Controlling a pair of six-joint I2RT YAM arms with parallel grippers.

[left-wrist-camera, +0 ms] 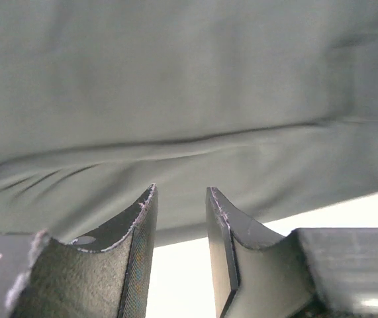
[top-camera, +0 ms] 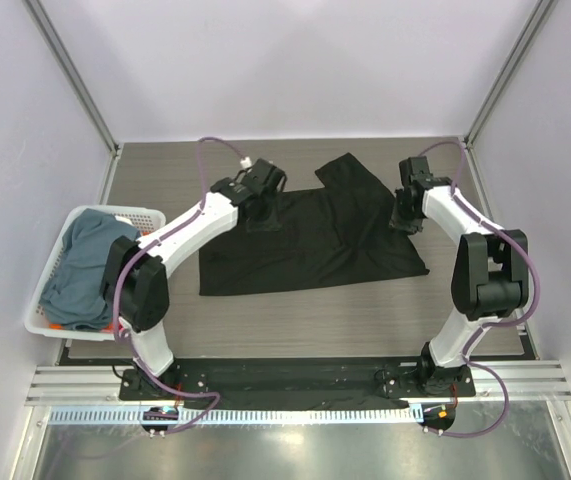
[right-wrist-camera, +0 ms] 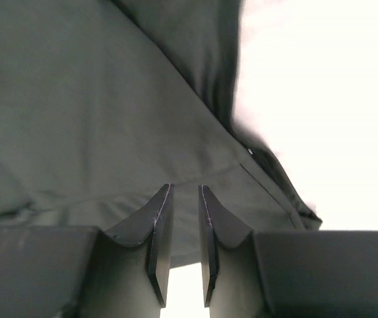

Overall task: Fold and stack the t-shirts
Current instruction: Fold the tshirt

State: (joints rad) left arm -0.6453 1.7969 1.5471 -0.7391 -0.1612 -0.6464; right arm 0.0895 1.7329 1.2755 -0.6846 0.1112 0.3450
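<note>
Two left fingers [left-wrist-camera: 128,246] apart over black t-shirt [top-camera: 305,245] edge, open table [top-camera: 365,320] beyond.

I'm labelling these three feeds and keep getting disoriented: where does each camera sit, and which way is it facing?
Top external: above and behind the arms, looking down at the wood-grain table; both white arms show whole, over the plain black cloth t-shirt.
Left wrist: on the left arm, facing black cloth close ahead; the left gripper shows, its two dark fingers parted.
Right wrist: on the right arm, facing the shirt's edge; the right gripper shows, fingers slightly parted.
Shared: all three see the black t-shirt.
</note>
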